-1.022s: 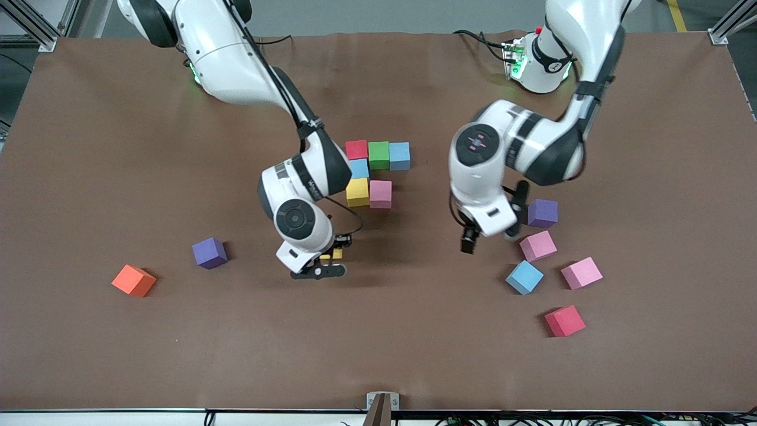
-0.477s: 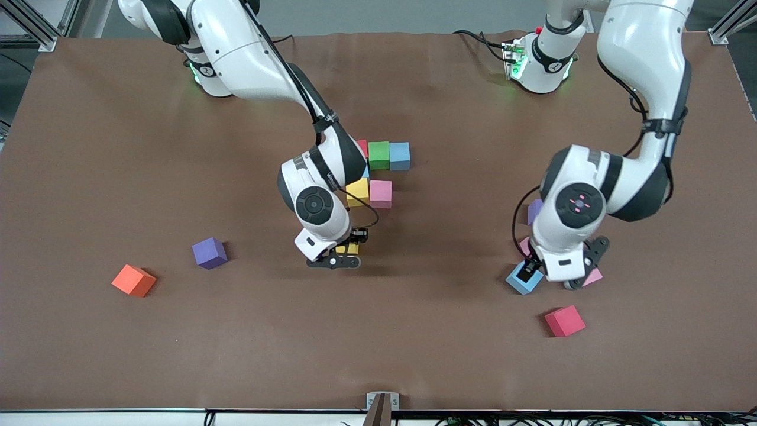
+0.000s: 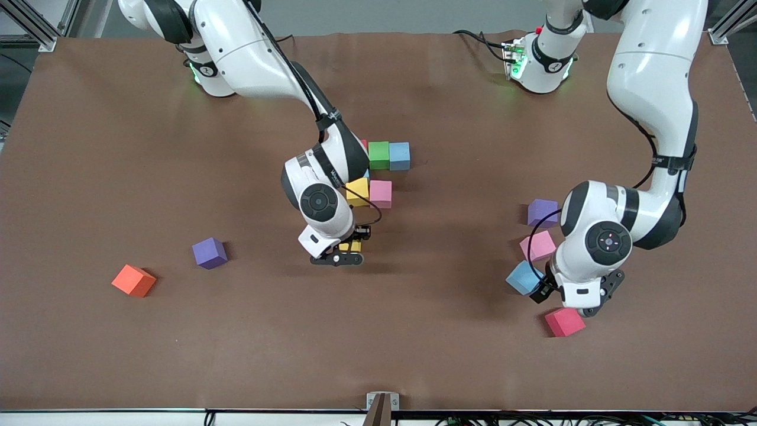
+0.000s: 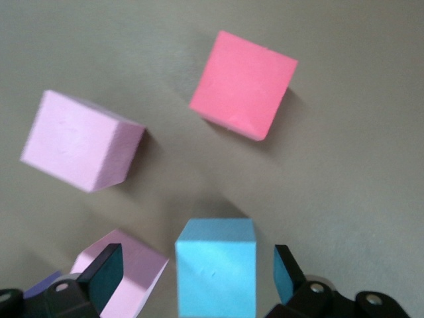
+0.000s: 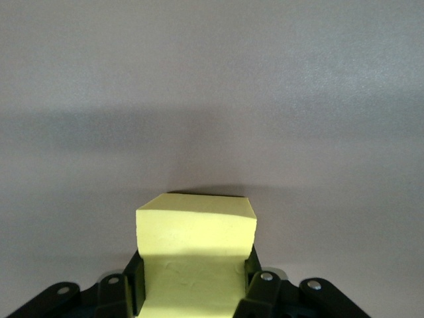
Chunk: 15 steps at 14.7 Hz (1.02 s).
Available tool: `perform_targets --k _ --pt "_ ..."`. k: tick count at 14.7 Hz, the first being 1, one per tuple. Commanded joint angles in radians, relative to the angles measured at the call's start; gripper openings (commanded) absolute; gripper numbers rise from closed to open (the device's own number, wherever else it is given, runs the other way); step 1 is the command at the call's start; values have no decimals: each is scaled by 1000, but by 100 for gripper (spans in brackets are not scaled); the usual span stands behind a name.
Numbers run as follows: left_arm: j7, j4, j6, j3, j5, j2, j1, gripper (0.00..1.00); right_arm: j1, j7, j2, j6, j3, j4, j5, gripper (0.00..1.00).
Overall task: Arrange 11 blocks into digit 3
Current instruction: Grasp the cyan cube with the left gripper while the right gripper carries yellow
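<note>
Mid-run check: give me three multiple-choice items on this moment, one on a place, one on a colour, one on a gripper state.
1. The orange cube lies:
A. toward the right arm's end of the table
B. in the cluster
C. under the left gripper

2. The right gripper holds a block that is:
A. green
B. yellow
C. purple

3. The left gripper is:
A. shut on a pink block
B. shut with nothing in it
C. open over a blue block

Key: 1 A, it sits alone beside a purple block; 2 B, yellow block between the fingers; 3 C, fingers apart astride the blue block.

red block [image 3: 363, 144] mostly hidden by right arm
</note>
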State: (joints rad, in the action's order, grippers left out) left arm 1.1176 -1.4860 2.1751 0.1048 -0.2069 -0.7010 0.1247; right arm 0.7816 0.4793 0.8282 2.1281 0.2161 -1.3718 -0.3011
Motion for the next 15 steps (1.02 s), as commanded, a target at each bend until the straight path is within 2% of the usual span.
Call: perform_targets --k 1,6,11,13,15 --pt "-27 46 31 9 21 -43 -11 100 22 8 -40 -16 5 -42 -15 32" --pt "-32 38 40 9 55 -66 -11 100 36 8 -60 15 5 -82 -15 31" --pt "-32 33 46 10 84 -94 -7 99 59 8 -164 171 3 -256 -15 32" --pt "-30 32 60 10 118 -98 -4 94 73 8 -172 173 5 -266 -13 31" --pt "-25 30 65 10 138 -103 3 82 80 8 -172 181 5 -280 -13 32"
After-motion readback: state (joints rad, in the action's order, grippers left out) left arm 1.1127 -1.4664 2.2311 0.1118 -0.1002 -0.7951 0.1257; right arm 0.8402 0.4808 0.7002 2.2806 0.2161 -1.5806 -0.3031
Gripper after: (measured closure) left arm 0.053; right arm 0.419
